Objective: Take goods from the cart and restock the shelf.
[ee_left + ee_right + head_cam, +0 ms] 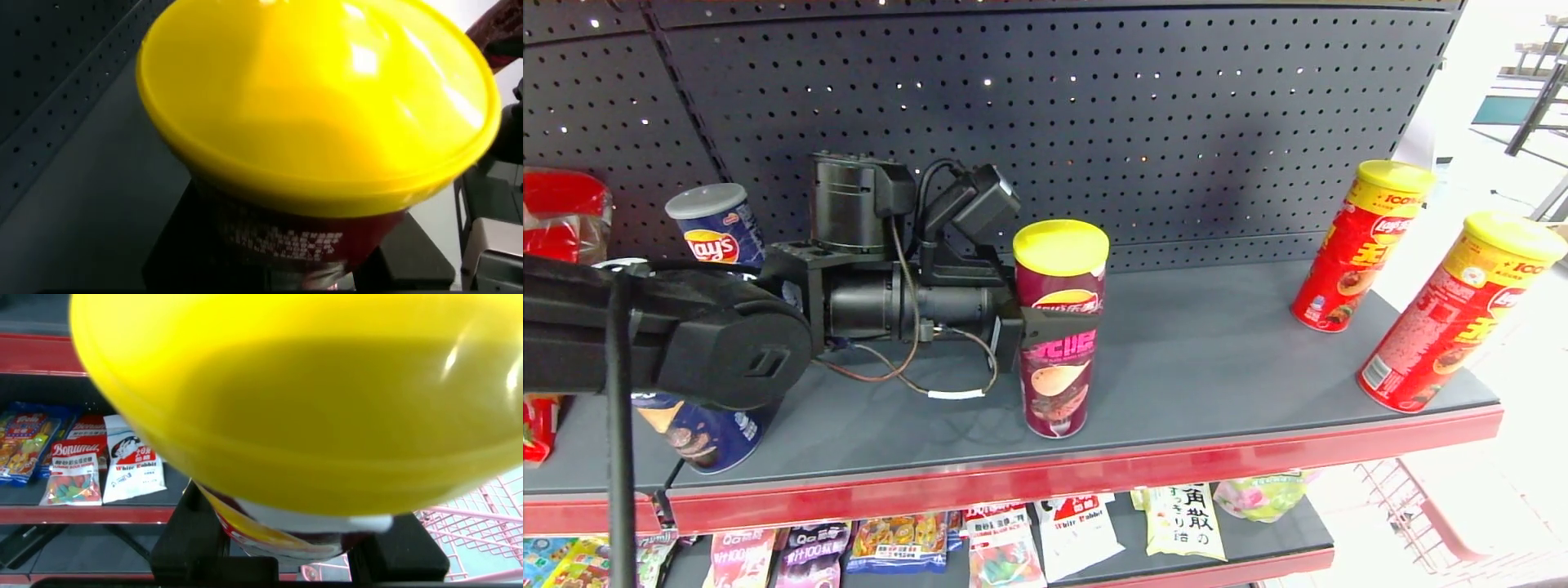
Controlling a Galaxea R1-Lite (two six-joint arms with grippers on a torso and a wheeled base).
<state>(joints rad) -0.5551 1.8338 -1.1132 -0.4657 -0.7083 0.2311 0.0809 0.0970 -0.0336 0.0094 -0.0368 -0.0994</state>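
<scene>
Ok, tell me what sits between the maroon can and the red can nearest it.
Nothing: the head view shows bare grey shelf between the maroon can, in the left gripper, and that red can.

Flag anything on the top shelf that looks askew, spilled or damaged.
Nothing spilled or damaged. The far red can and near red can at the shelf's right end look tilted, tops leaning right, unlike the upright maroon can; the near one stands close to the front corner. The lens may exaggerate the lean.

The grey shelf point(1217, 359) is carrying a maroon chip can point(1058, 388) standing near its red front edge, two red chip cans point(1357, 245) standing at its right end, and blue chip cans point(719, 233) at its left.
</scene>
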